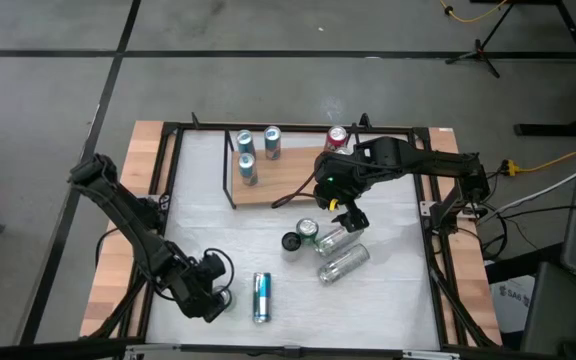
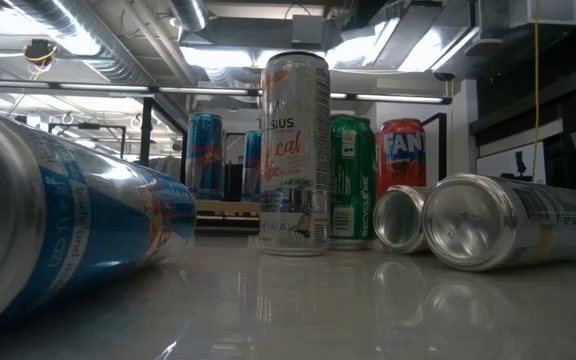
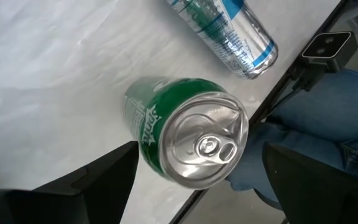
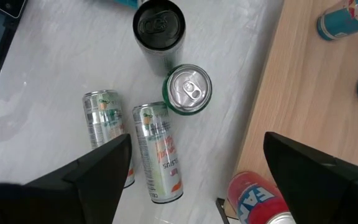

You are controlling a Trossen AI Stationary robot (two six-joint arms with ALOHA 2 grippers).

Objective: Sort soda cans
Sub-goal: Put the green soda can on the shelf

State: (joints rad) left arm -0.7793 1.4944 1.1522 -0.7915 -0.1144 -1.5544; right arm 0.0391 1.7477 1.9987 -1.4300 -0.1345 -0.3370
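Observation:
A green soda can (image 3: 166, 124) stands upright near the table's front left. My left gripper (image 3: 201, 149) hangs open over it, one finger on either side; in the high view the left gripper (image 1: 213, 292) partly hides this can. A blue-and-silver can (image 1: 261, 297) lies on its side just right of it. My right gripper (image 1: 353, 215) hovers open above a cluster in mid-table: a black-topped can (image 4: 158, 25) and a green can (image 4: 188, 90) standing upright, and two silver cans (image 4: 157, 149) lying on their sides. A red can (image 1: 336, 137) stands at the back.
A wooden board (image 1: 288, 185) at the table's far middle carries three upright blue cans (image 1: 253, 152). A black frame (image 1: 168, 190) rims the table. A small camera (image 3: 328, 46) sits at the near edge, with a person's blue-trousered leg (image 3: 328, 124) beyond it.

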